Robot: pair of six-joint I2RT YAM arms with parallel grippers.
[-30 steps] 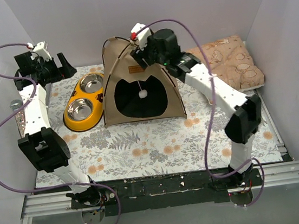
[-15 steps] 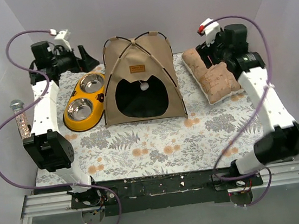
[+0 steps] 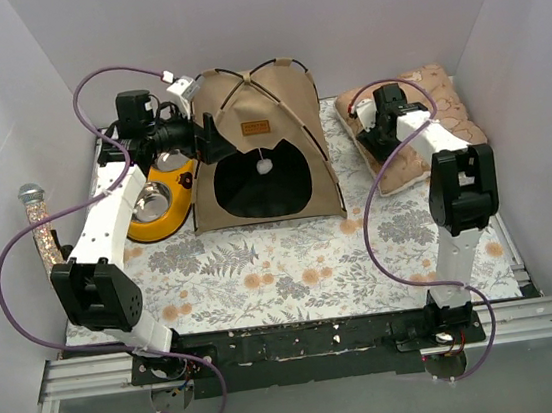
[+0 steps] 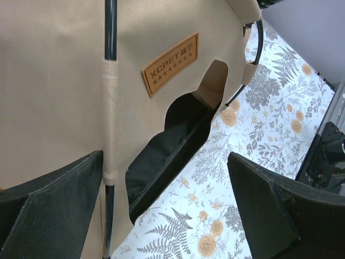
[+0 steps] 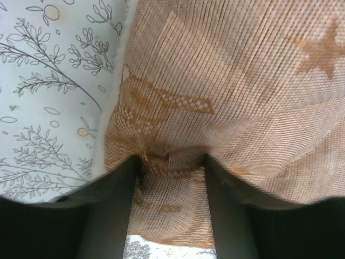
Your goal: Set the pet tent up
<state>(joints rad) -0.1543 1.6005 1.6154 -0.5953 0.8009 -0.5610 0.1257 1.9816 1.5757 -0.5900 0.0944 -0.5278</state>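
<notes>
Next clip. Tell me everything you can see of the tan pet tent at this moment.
The tan canvas pet tent stands erected as a dome on the floral mat, toward the back centre. Thin black poles cross at its top. A brown label patch sits above the cat-ear-shaped doorway, where a white pom-pom hangs; the inside looks black. The left gripper, fingers open, is close beside it on the left-arm side; contact is unclear.

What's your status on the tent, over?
Left gripper open beside pet tent. Right gripper pinching cushion. Tent standing, poles crossed. Yellow bowl close beside it, under left arm.
</notes>
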